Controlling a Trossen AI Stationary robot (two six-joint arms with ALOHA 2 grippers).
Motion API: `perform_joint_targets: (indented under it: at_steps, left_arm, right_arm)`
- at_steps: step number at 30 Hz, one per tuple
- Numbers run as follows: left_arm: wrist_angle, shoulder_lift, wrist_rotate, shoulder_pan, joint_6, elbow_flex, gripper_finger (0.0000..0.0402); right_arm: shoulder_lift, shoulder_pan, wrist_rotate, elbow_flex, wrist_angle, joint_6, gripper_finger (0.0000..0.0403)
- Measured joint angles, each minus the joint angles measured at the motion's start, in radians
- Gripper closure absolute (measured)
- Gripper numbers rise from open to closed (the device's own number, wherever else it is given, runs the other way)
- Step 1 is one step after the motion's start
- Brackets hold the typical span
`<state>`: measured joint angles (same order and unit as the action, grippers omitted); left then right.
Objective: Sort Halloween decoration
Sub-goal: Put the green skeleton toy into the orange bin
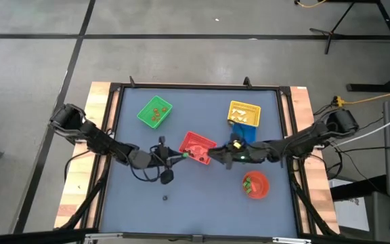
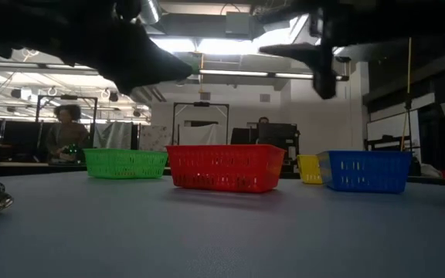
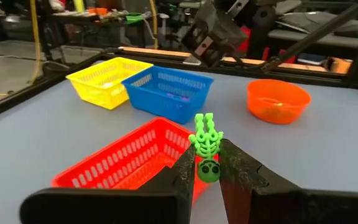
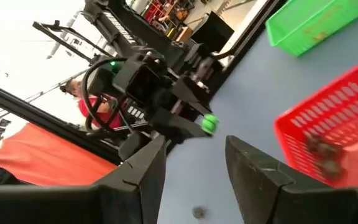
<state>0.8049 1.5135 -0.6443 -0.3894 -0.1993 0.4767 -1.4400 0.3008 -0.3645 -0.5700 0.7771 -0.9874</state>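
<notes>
Pinched head down between the left hand [image 3: 208,171]'s dark fingers, a green skeleton trinket [image 3: 206,148] hangs just short of the red basket [image 3: 129,163], which lies directly ahead; beyond, the right hand [image 1: 217,155] approaches, jaws parted and empty.

four square baskets: one green [image 1: 155,112], one red [image 1: 196,147], one yellow [image 1: 244,112], one blue [image 3: 168,91]. one round bowl [image 1: 255,185]. one green skeleton trinket [image 3: 206,147]. two arms, left [image 1: 93,135] and right [image 1: 303,137].
</notes>
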Motion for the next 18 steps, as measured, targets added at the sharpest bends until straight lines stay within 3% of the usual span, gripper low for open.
perform_joint_targets:
  at_steps: [11, 18]
  left_arm:
    - [0.006, 0.000, 0.041, 0.011, 0.000, 0.000, 0.0359]
    - [0.003, 0.000, 0.042, 0.008, 0.000, 0.000, 0.0359]
  right_arm:
    - [-0.229, 0.000, -0.029, -0.315, -0.242, 0.027, 0.0237]
    - [-0.314, 0.000, -0.076, -0.417, -0.292, 0.028, 0.0237]
